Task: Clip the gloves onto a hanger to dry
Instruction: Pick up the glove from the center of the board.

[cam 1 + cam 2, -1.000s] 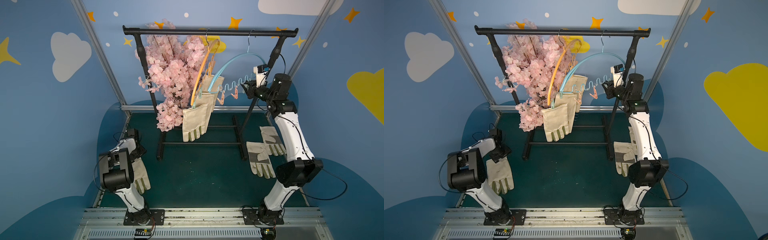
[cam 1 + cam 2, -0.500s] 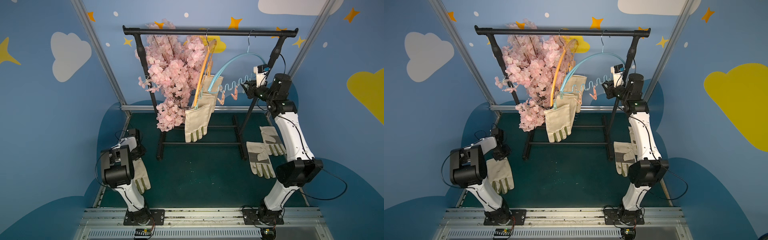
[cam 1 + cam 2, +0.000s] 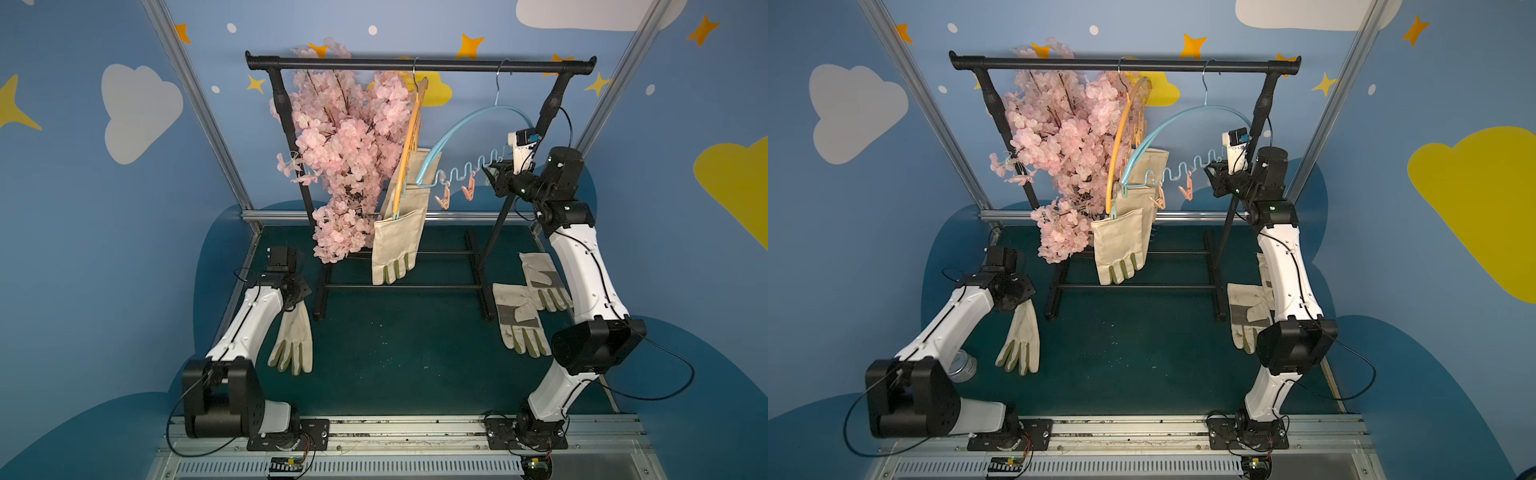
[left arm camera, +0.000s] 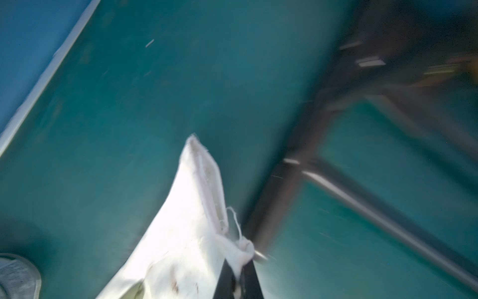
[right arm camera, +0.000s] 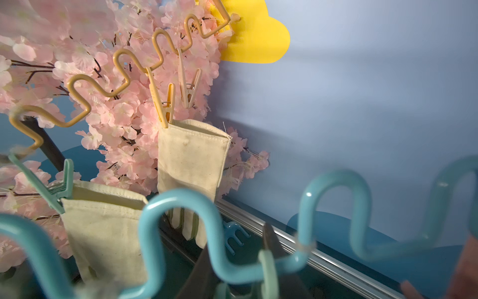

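Glove cuff [image 4: 204, 181] pinched in closed left jaws, right jaws astride mint-green clip on blue hanger [image 5: 338, 178], grip unclear

Between my left gripper [image 4: 239, 269] jaws the glove [image 4: 186, 233] is matt, frayed woven cloth; between my right gripper [image 5: 238, 242] jaws the mint-green clip is smooth, probably plastic.

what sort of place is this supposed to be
Most likely a robot test cell dressed up as a laundry corner: painted cloud-and-star walls, a black clothes rack with gloves clipped to hangers, and two arms bolted to a metal rail.
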Robot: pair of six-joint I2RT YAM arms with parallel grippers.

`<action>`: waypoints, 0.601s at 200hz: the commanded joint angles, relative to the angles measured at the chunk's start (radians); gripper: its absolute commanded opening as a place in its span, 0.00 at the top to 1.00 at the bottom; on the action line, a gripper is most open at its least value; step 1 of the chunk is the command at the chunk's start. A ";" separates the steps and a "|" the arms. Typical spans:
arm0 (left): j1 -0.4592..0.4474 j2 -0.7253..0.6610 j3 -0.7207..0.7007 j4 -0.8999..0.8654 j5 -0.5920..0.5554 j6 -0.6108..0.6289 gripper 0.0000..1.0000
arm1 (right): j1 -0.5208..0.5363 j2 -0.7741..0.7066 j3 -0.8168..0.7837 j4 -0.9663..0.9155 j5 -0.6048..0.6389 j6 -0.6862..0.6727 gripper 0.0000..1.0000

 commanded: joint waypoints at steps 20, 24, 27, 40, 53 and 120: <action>-0.138 -0.167 0.029 -0.133 0.274 0.063 0.97 | 0.002 -0.027 -0.012 0.036 -0.013 0.016 0.78; -0.152 -0.171 0.039 -0.147 0.318 0.072 0.97 | 0.001 -0.026 -0.012 0.037 -0.014 0.019 0.78; -0.165 -0.173 0.046 -0.158 0.342 0.076 0.97 | 0.000 -0.026 -0.012 0.039 -0.015 0.020 0.78; -0.235 -0.174 0.081 -0.205 0.427 0.097 0.97 | 0.001 -0.023 -0.011 0.042 -0.018 0.026 0.78; -0.316 -0.169 0.125 -0.242 0.468 0.120 0.97 | -0.001 -0.023 -0.011 0.042 -0.021 0.030 0.78; -0.658 -0.084 0.166 0.157 0.624 0.013 0.97 | 0.001 -0.042 -0.033 0.042 -0.017 0.029 0.78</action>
